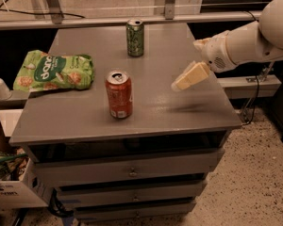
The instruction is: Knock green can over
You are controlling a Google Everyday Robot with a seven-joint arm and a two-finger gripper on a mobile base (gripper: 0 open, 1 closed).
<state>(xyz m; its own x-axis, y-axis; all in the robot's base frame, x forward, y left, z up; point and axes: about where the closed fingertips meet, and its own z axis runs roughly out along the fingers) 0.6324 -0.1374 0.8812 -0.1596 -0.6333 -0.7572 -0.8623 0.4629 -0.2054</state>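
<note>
The green can (135,37) stands upright near the far edge of the grey table (160,112), slim, with pale markings and a silver top. My gripper (180,83), with cream fingers spread open, hovers above the right part of the table, pointing down and left. It is empty, and it sits well to the right of the can and nearer the camera, apart from it. The white arm (245,41) reaches in from the right.
An orange-red drink can (119,94) stands upright at the table's front centre. A flat green snack bag (54,72) lies at the left. Drawers (132,171) sit below the top. A cardboard box (9,192) is on the floor at the left.
</note>
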